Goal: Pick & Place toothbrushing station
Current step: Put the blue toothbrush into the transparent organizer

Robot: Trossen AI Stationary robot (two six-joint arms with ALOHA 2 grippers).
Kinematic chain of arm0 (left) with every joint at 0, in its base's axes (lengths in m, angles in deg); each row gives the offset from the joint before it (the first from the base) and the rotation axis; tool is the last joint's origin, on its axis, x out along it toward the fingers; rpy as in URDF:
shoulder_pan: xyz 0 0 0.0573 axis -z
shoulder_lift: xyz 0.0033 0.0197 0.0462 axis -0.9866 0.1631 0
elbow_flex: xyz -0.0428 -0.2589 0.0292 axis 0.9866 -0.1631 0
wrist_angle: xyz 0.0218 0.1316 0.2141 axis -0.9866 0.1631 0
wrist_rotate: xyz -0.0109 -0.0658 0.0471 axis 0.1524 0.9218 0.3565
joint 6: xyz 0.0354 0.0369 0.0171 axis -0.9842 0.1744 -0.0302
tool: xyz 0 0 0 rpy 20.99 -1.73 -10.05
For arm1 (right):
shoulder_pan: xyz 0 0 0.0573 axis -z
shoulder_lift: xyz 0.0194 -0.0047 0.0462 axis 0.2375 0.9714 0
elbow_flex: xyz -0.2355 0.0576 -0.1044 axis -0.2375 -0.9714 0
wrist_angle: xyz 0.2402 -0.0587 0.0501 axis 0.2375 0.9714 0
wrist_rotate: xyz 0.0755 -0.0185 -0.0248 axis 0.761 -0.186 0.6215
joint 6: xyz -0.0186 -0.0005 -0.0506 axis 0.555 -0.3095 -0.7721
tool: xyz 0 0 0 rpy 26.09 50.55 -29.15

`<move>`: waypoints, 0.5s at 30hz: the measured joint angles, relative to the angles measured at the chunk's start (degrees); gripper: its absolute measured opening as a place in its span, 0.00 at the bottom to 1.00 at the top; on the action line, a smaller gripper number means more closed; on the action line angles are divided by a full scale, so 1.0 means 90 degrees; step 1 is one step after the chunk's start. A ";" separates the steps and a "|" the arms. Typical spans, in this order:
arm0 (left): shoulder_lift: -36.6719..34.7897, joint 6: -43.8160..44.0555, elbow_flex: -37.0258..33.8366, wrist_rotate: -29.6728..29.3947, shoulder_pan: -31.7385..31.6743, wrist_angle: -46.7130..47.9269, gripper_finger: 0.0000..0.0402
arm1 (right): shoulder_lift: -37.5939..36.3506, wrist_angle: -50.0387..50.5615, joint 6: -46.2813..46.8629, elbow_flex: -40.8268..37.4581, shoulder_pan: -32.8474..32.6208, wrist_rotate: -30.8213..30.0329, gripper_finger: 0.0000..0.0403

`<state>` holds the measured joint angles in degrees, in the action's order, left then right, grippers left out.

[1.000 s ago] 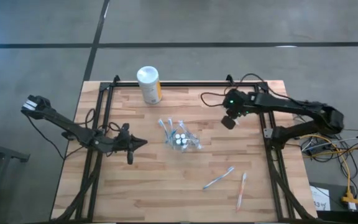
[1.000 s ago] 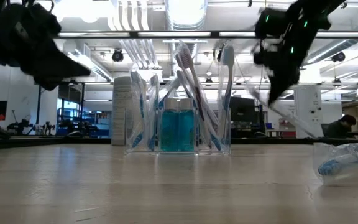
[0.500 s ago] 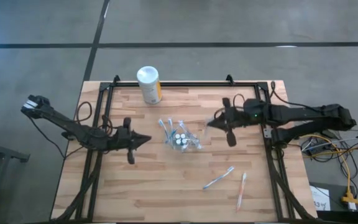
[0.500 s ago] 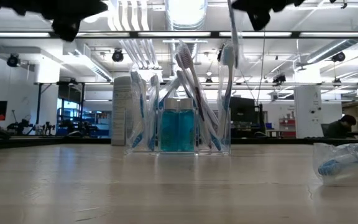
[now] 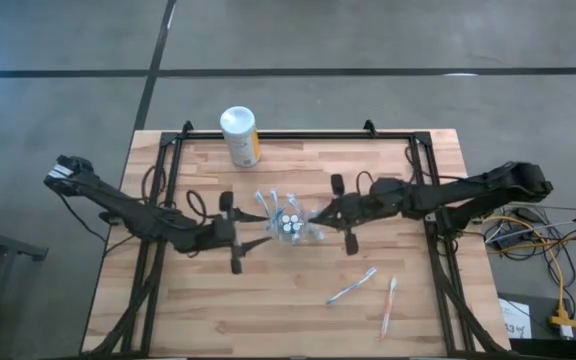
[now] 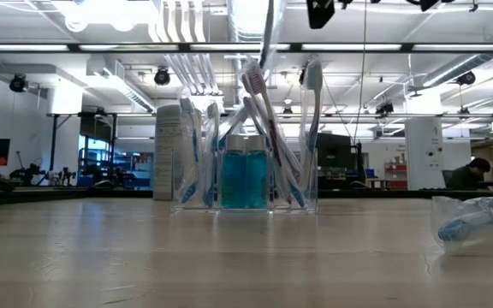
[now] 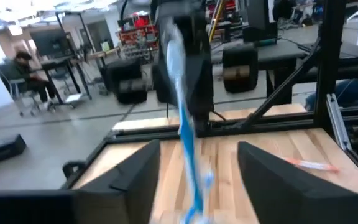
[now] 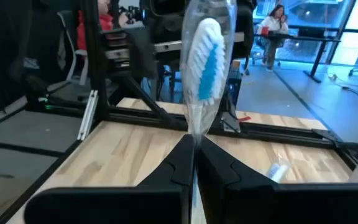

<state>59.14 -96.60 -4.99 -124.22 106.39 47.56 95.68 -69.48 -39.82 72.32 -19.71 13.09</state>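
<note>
The clear cup (image 5: 288,222) stands on its base mid-table, holding several toothbrushes and teal tubes (image 6: 245,178). My right gripper (image 5: 316,213) hovers just right of and above the cup, shut on a white-and-blue toothbrush (image 8: 206,59). In the low view that brush (image 6: 268,34) hangs slanting over the cup. My left gripper (image 5: 258,237) is close at the cup's left and open. In the left wrist view its fingers (image 7: 132,180) stand on either side of the hanging brush (image 7: 185,140) without touching it. My right gripper pinches the toothbrush's handle (image 8: 196,134), a little behind the head, between its two fingers. The brush stands across the fingers, head end up and handle end down. It is lifted clear of the table above the cup; whether its lower end touches the cup's brushes I cannot tell.
A white canister with a yellow label (image 5: 239,136) stands at the far edge. A wrapped blue toothbrush (image 5: 351,287) and an orange one (image 5: 389,305) lie on the wood near the right front. Black frame rails (image 5: 168,190) run along the table's sides.
My right gripper has travelled toward the table's left and toward the cup, carrying the toothbrush, and has swung to point leftward. My left gripper has moved toward the table's right, closing in on the cup. The cup has stayed in place.
</note>
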 joint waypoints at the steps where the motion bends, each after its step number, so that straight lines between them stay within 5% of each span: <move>1: 0.0144 -0.0079 0.0177 0.0000 -0.0004 -0.0002 0.56 | 0.0086 -0.0083 -0.0002 0.0013 -0.0021 -0.0004 0.02; 6: 0.0659 -0.0043 0.0910 -0.0192 -0.0052 0.0109 0.67 | 0.0569 -0.0291 -0.0071 0.0373 -0.0139 0.0010 0.02; 15: 0.1051 0.0700 0.1373 -0.0105 -0.0264 0.1064 0.68 | 0.1218 -0.0281 -0.0335 0.1230 -0.0493 0.0014 0.02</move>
<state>68.60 -90.30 7.36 -125.16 104.01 57.13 106.64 -72.01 -42.84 83.39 -24.15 13.22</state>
